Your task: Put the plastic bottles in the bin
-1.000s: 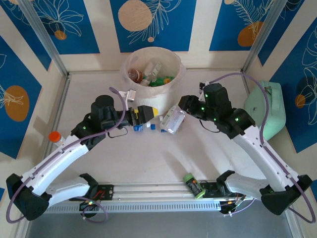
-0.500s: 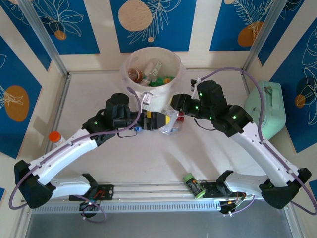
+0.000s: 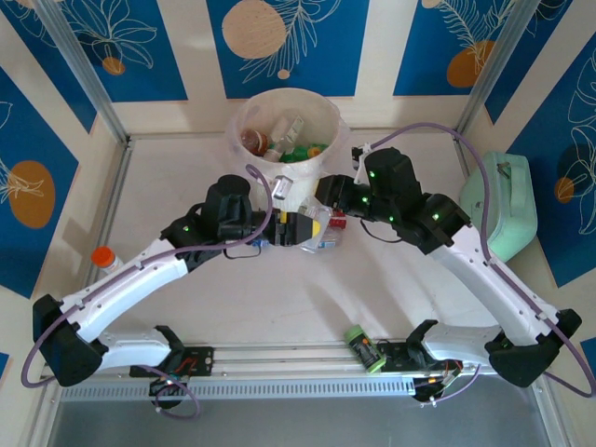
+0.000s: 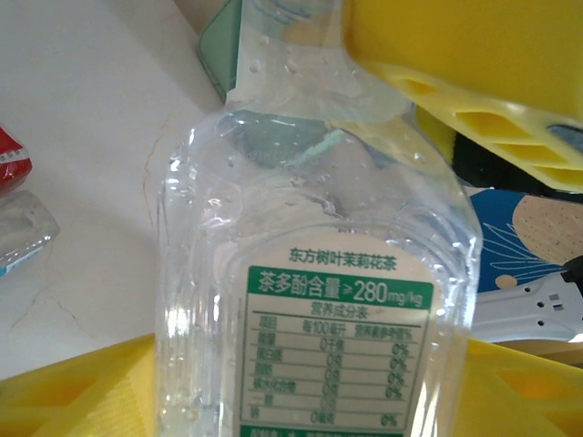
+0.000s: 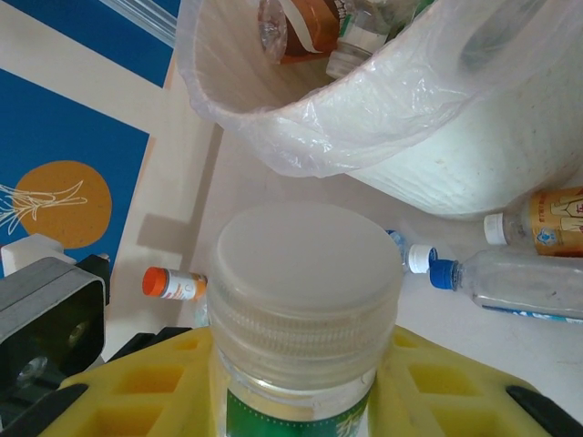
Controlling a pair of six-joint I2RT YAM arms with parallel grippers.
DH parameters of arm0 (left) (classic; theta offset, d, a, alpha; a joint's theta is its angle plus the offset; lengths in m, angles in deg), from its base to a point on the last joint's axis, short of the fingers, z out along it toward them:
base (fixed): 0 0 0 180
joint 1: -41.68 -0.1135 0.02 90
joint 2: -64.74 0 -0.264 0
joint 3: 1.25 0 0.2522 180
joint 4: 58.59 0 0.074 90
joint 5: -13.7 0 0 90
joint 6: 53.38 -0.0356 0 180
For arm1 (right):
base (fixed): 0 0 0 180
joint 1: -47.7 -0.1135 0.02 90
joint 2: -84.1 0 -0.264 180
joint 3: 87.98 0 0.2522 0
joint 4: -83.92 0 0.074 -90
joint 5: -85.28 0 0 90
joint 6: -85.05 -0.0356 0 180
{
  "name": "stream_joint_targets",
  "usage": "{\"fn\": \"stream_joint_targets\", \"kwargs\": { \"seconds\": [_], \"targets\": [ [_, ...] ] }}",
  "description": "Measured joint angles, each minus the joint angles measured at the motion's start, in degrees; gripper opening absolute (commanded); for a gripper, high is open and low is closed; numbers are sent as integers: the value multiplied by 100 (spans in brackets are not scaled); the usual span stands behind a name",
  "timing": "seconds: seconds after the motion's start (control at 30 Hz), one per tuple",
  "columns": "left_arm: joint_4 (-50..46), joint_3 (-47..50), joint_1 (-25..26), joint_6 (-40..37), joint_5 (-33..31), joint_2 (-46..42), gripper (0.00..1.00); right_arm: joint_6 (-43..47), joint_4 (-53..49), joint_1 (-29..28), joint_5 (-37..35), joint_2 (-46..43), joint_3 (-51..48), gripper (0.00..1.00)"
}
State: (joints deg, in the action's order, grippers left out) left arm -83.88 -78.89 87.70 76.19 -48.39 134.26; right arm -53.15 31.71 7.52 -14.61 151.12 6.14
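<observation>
Near edge: green bottle is lying by the rail between the arm bases, well apart from both grippers. Orange-capped bottle is sitting at the left, just beside the left arm.

Mid-table: left gripper is straddling a clear bottle with a green-and-white label. The bottle is lying in the gap, with one yellow finger on each side of its body. Jaws are standing apart around it; can't tell if they're actually pressing on it.

Right gripper is clamping a white-capped bottle with a green label. Its fingers are gripping just below the cap, and the cap is facing the wrist camera. From above, both grippers are meeting nose to nose just in front of the bin. They're on the same bottle.

Blue-capped clear bottle and amber-labelled bottle are lying loose on the table by the bin's foot. Mint-green case is sitting at the right edge, beside the right arm.

Far side, centre: bin is standing upright, with the bag liner folding over its rim. Several bottles are piling up inside, among them a brown-labelled one, some clear ones and a green one.
</observation>
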Motion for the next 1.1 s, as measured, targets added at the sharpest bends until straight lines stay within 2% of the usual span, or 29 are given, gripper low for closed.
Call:
{"fn": "stream_joint_targets", "kwargs": {
  "seconds": [0.3,0.4,0.47,0.6,0.67,0.77,0.93,1.1],
  "targets": [
    [-59,-44,4,-190,-50,-2,57,-11,9,-11,-7,2,0,40],
    [-57,-50,15,-225,-55,-2,54,-66,4,-15,-17,2,2,61],
    [-94,-61,17,-247,-140,-4,54,-42,-28,-24,-44,4,22,71],
    [-496,-251,11,-354,-597,-24,53,-70,-240,138,-144,-22,107,76],
    [-785,-487,-70,-402,-846,-39,53,-98,-389,431,-162,-98,109,76],
    [-1248,-1080,-260,-463,-1172,-39,53,-214,-584,1165,-33,-310,81,76],
    [-1991,-2664,-728,-730,-1749,254,52,-293,-929,2393,664,-564,-9,75],
    [-2551,-4127,-1373,-979,-1967,1093,51,-9,-1670,2653,1484,-249,9,75]
  ]
}}
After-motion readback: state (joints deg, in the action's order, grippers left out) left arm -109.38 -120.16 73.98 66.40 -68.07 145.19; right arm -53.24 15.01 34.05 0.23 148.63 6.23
